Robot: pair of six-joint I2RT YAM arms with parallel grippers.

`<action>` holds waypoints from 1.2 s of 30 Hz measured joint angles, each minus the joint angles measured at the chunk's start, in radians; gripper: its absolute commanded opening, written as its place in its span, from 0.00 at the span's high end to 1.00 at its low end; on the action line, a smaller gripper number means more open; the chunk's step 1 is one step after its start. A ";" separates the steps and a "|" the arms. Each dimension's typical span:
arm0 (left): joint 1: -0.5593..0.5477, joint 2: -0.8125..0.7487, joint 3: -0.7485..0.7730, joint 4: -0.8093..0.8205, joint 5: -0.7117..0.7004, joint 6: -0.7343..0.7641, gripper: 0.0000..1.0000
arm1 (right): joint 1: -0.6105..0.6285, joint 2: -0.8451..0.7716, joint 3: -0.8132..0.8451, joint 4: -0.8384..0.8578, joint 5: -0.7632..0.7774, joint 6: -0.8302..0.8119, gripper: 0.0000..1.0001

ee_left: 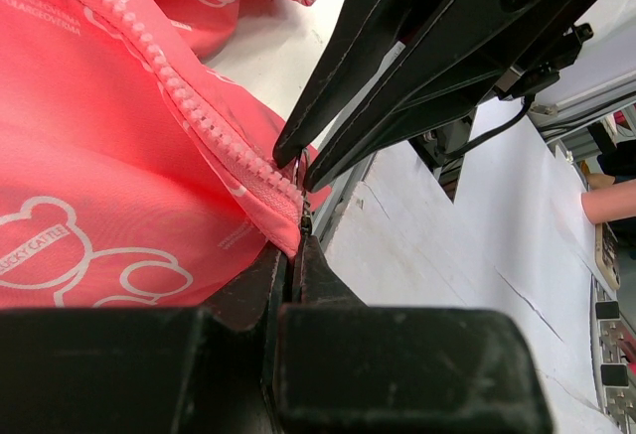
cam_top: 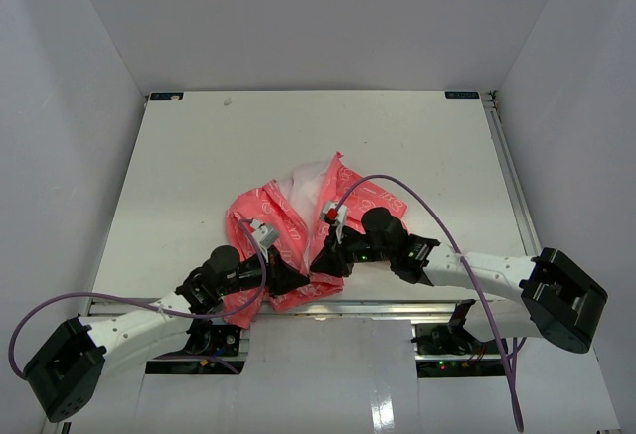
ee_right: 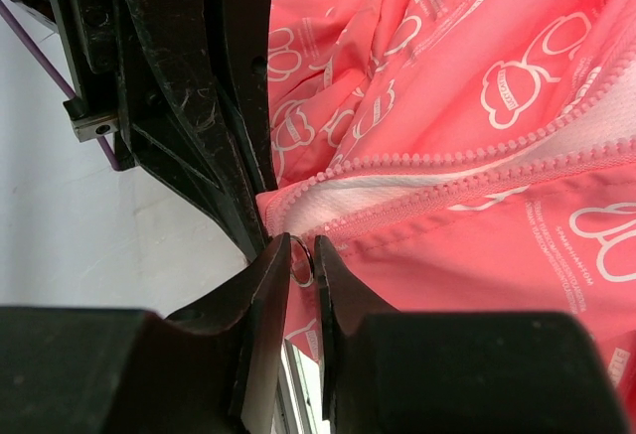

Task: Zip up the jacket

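Note:
The coral-pink jacket (cam_top: 288, 217) with white print lies bunched near the table's front edge, its white lining showing at the top. My left gripper (cam_top: 290, 278) is shut on the bottom hem beside the zipper's lower end (ee_left: 298, 240). The zipper teeth (ee_left: 169, 76) run up and left from there. My right gripper (cam_top: 325, 260) meets it from the right. In the right wrist view its jaws (ee_right: 301, 255) stand nearly closed around the metal ring of the zipper pull (ee_right: 302, 261) at the bottom of the two tooth rows (ee_right: 477, 151), which stand apart above it.
The white table (cam_top: 199, 156) is walled on three sides. Its front edge rail (cam_top: 388, 305) runs just below both grippers. A purple cable (cam_top: 427, 211) arcs over the right arm, and another (cam_top: 60, 305) loops by the left arm.

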 measured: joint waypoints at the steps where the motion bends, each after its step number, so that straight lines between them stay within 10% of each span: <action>1: 0.000 0.000 0.000 0.000 0.000 0.000 1.00 | 0.000 0.000 0.000 0.000 0.000 0.001 0.78; 36: 0.000 0.015 0.000 0.014 -0.005 -0.009 1.00 | 0.041 -0.046 0.002 -0.023 0.114 -0.081 0.92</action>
